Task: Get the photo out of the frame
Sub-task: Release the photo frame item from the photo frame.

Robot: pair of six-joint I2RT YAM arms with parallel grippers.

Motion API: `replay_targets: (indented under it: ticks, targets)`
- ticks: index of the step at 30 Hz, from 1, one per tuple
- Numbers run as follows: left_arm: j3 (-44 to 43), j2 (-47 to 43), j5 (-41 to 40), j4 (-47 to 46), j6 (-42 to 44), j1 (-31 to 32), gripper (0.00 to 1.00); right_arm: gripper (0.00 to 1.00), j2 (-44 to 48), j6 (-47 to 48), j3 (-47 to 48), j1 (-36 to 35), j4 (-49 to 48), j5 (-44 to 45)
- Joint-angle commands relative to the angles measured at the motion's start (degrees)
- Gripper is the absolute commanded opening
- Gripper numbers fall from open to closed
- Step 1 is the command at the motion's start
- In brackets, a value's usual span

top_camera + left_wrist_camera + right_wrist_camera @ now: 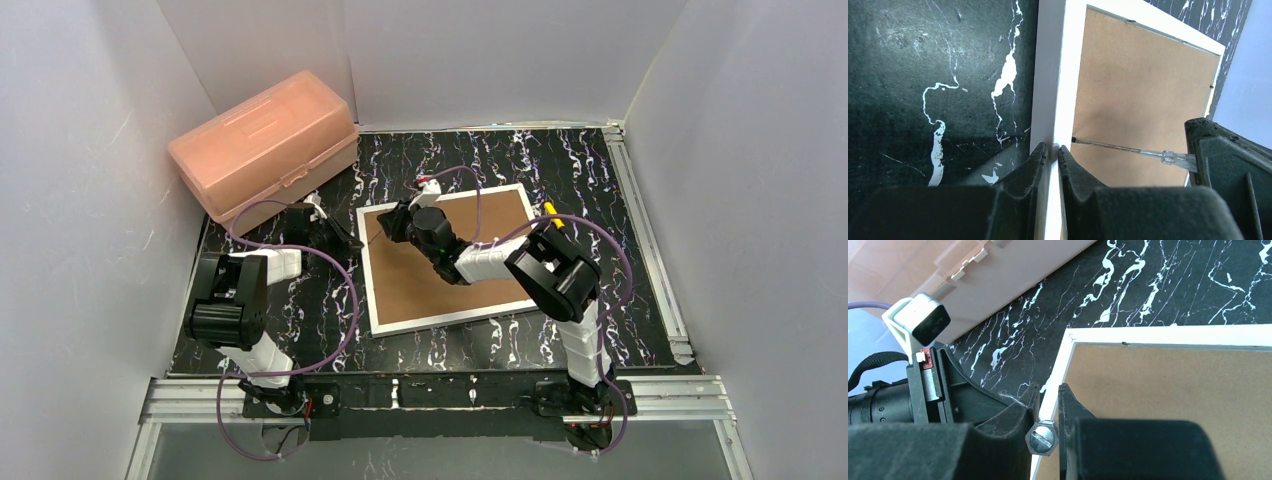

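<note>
The frame (420,285) lies face down on the black marbled table, brown back up, with a thin white border (1053,75). The photo is hidden under the backing board. My left gripper (1054,147) is shut on the frame's left border, one finger on each side of it. My right gripper (1048,387) reaches over the frame from the right and is shut on a clear-handled screwdriver (1128,149). The handle's hexagonal end (1042,437) shows between the fingers. The screwdriver's tip touches the inner edge of the left border, just ahead of my left gripper (352,243).
A pink plastic box (265,145) stands at the back left, close to the frame's far left corner. A small yellow object (551,212) lies by the frame's far right corner. Aluminium rails (650,240) run along the table's right edge. White walls enclose the table.
</note>
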State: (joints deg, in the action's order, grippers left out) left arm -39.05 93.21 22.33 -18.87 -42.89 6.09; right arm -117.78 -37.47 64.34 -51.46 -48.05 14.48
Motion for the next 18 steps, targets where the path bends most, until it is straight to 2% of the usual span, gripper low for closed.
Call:
replay_targets:
  ticks: [1,9,18]
  targets:
    - [0.86,-0.31,3.20,0.69,0.36,2.16,0.09,0.01,-0.30,-0.88,3.78,-6.49,2.26,-6.31]
    - [0.96,-0.77,4.62,0.77,0.63,2.16,0.08,0.01,-0.90,-3.40,3.46,-6.58,1.42,-6.01]
    - [2.21,-1.18,5.26,0.71,0.18,2.17,0.06,0.01,-3.91,-15.90,-3.49,-1.08,-14.07,-13.91]
